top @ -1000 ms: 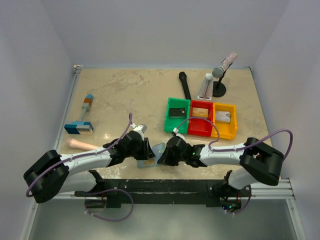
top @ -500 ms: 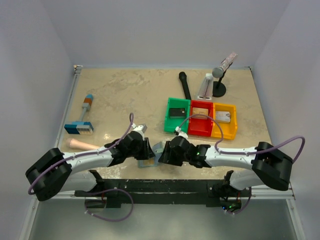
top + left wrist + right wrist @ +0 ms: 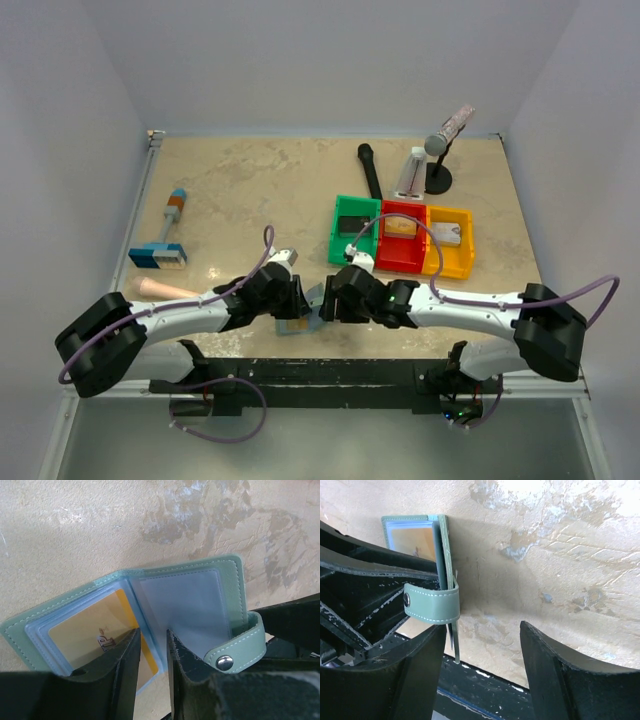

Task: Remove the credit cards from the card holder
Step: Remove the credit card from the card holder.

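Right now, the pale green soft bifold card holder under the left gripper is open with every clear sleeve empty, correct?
No: the card holder, under the left gripper, is open, but one sleeve holds a yellow-orange card; the left wrist view shows it.

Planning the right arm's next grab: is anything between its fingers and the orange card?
Yes. The holder's flap and snap strap stand edge-on before the card, and a left finger overlaps its edge.

Both arms reach low and inward, wrists nearly meeting; left hand (image 3: pixel 152 636) is over the holder (image 3: pixel 185 600) with narrow jaws, right hand (image 3: pixel 482 630) stands spread open
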{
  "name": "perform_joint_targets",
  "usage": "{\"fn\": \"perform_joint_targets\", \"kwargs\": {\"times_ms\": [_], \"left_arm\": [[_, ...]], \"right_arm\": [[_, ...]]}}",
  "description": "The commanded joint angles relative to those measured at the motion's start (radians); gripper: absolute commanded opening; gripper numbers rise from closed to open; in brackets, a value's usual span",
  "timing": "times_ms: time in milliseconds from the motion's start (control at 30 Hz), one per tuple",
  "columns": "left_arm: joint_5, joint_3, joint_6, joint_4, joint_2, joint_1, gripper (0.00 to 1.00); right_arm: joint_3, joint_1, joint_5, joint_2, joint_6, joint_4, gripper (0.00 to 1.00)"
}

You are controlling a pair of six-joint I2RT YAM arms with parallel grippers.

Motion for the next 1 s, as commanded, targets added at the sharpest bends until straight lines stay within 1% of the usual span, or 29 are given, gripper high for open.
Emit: {"fn": "perform_joint_targets", "kwargs": {"times_ms": [0, 133, 300, 533, 633, 733, 833, 900, 967], "left_arm": [[-0.058, -0.004, 0.056, -0.098, 0.024, -0.008, 0.33], [-0.073, 0.001, 0.072, -0.109, 0.029, -0.016, 0.33], [-0.087, 0.009, 0.087, -0.118, 0.049, -0.025, 0.33], [-0.093, 0.01, 0.099, -0.117, 0.075, -0.032, 0.32], [-0.095, 0.013, 0.102, -0.115, 0.082, -0.034, 0.32], [-0.093, 0.016, 0.104, -0.112, 0.087, -0.034, 0.32], [-0.091, 0.019, 0.106, -0.108, 0.093, -0.034, 0.32], [-0.09, 0.021, 0.106, -0.106, 0.093, -0.034, 0.32], [-0.088, 0.021, 0.106, -0.104, 0.093, -0.034, 0.32]], "right_arm": [[0.074, 0.003, 0.07, 0.013, -0.027, -0.05, 0.65], [0.091, -0.007, 0.096, 0.0, -0.015, -0.069, 0.65], [0.06, -0.03, 0.139, -0.037, 0.019, -0.075, 0.65], [-0.013, -0.114, 0.126, -0.091, 0.066, -0.07, 0.64], [-0.044, -0.149, 0.112, -0.115, 0.062, -0.066, 0.63], [-0.062, -0.162, 0.107, -0.149, 0.033, -0.057, 0.6], [-0.073, -0.162, 0.115, -0.194, -0.009, -0.06, 0.53], [-0.073, -0.154, 0.113, -0.238, -0.065, -0.05, 0.47], [-0.07, -0.143, 0.07, -0.276, -0.14, -0.014, 0.46]]}}
